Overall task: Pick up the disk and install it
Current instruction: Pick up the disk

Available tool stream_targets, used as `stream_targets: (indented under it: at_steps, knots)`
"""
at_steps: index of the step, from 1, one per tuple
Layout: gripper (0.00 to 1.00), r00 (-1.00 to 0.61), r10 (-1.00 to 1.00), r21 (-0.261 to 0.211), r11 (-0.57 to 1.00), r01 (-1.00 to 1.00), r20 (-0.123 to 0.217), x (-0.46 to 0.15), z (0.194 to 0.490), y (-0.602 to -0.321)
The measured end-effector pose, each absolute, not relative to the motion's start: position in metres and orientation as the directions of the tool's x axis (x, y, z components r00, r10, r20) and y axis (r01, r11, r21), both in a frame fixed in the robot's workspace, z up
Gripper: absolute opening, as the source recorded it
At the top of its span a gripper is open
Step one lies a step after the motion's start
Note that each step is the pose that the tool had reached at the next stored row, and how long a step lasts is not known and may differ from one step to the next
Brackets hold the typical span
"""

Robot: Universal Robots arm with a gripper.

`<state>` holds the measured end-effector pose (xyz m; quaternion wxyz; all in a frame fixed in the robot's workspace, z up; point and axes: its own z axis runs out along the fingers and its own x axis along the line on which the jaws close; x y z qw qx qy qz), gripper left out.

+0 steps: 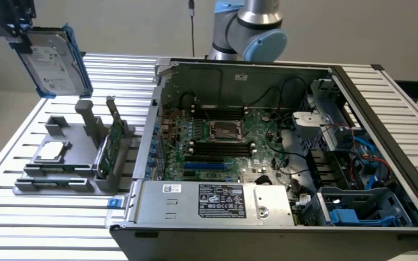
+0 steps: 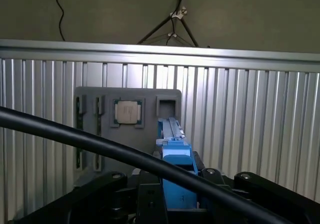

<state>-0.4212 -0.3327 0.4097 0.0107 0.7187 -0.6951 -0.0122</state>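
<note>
I have the disk (image 1: pixel 53 62), a flat silver-grey hard drive with a white label in a blue plastic carrier, pinched in the black gripper (image 1: pixel 20 39). The jaws are pressed onto its upper end. It hangs in the air at ten o'clock in the exterior view. Its long axis runs steeply downward, the lower end leaning toward five o'clock and the label facing the camera. In the wrist view the blue carrier sits edge-on between the fingers, with a thick black cable (image 2: pixel 100 144) crossing in front.

Below the disk, with clear air between, is the grey moulded holder (image 1: pixel 87 120). It carries the small square silver chip (image 1: pixel 53 151) and the upright thin green circuit card (image 1: pixel 115 142).

The open grey computer case (image 1: pixel 238 76) lies at four o'clock from the disk, well apart. I judge its grey cage with blue plastic parts (image 1: pixel 358 209), in the case's five o'clock corner, to be the drive bay. Between disk and cage lie the case's near wall, the green motherboard (image 1: pixel 223 141) and the silver power supply box (image 1: pixel 216 201).
</note>
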Motion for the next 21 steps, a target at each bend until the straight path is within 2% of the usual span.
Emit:
stream_targets:
  at_steps: [21]
  knots:
    - [0.33, 0.034, -0.999, 0.032, -0.034, -0.999, -0.003, -0.333, 0.459, -0.344]
